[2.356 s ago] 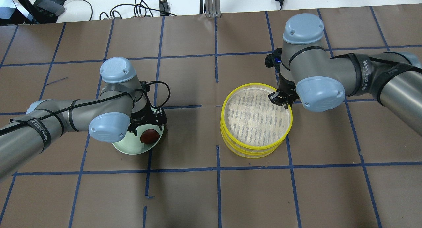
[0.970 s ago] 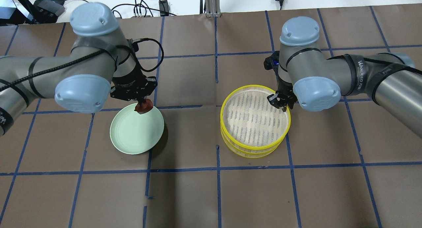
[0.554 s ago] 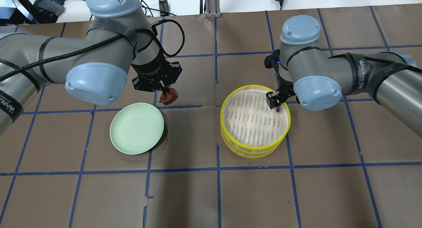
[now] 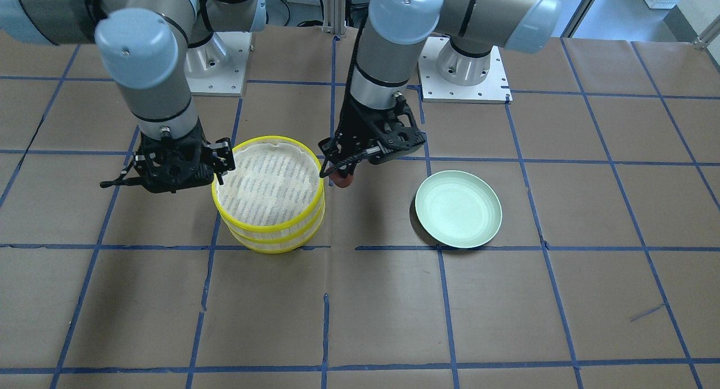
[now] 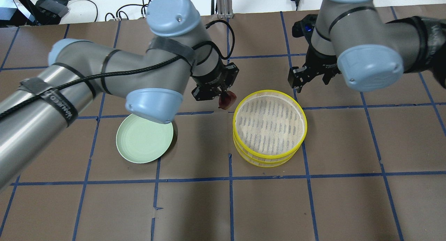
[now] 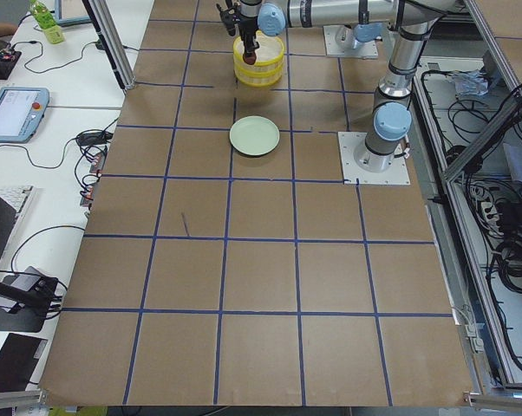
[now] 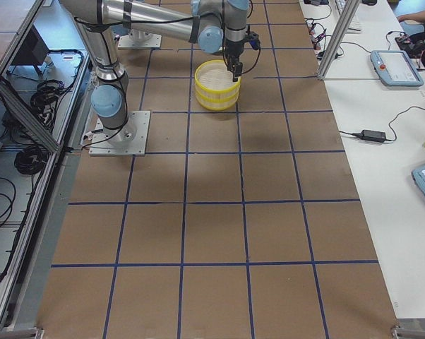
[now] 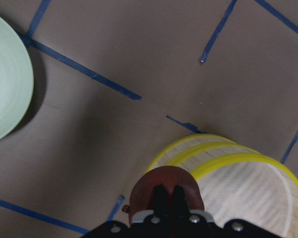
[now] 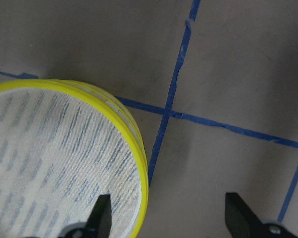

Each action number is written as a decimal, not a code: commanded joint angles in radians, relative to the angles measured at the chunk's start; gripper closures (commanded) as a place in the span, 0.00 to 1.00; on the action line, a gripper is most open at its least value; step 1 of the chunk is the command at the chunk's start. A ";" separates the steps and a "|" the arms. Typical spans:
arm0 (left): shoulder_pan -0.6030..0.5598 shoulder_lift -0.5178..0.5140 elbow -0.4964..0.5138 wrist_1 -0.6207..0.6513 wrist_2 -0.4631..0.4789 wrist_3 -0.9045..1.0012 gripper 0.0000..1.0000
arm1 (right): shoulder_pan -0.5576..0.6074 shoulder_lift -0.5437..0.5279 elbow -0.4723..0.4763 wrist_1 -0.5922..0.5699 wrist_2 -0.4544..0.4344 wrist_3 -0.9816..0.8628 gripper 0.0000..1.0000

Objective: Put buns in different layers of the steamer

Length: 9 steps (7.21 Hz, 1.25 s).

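Glossy reddish-brown oval bun (image 5: 227,101) hangs in the left gripper (image 5: 223,97), whose two dark fingers are closed on its top. Its skin is smooth and shiny, with a rounded dome shape in the left wrist view. It is in the air above the table, just beside the stack of round shallow steamer trays (image 5: 235,122), on the side toward the pale green round plate (image 5: 144,143).

The trays have bright yellow rims and pale wooden side walls. The top one has a whitish base with rows of short grey slits, like woven cloth. The plate is smooth and matte, with a low raised edge, and it lies flat well apart from the stack. The table is covered with brown paper (image 5: 348,147), divided in squares by blue tape lines.

The right gripper (image 9: 170,215) has its jaws spread wide and holds nothing. It hovers near the stack's rim on the side away from the plate.
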 commanded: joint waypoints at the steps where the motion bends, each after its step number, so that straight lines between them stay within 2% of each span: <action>1: -0.074 -0.085 0.033 0.096 -0.005 -0.140 0.52 | -0.023 -0.038 -0.196 0.216 0.049 0.078 0.17; 2: -0.079 -0.087 0.030 0.101 -0.005 -0.154 0.01 | -0.023 -0.037 -0.204 0.220 0.048 0.136 0.17; 4: -0.079 -0.066 0.010 0.093 0.009 -0.118 0.00 | -0.023 -0.036 -0.200 0.217 0.038 0.145 0.17; 5: -0.071 -0.052 -0.002 0.084 0.032 0.021 0.00 | -0.023 -0.038 -0.200 0.219 0.038 0.146 0.15; 6: -0.013 -0.044 -0.002 0.044 0.119 0.194 0.00 | -0.024 -0.037 -0.197 0.223 0.031 0.148 0.15; 7: 0.094 -0.023 -0.002 0.000 0.153 0.475 0.00 | -0.023 -0.036 -0.198 0.223 0.031 0.148 0.15; 8: 0.248 0.038 0.005 -0.142 0.149 0.746 0.00 | -0.023 -0.036 -0.197 0.225 0.029 0.148 0.15; 9: 0.363 0.110 0.004 -0.263 0.147 0.870 0.00 | -0.024 -0.036 -0.197 0.228 0.028 0.148 0.14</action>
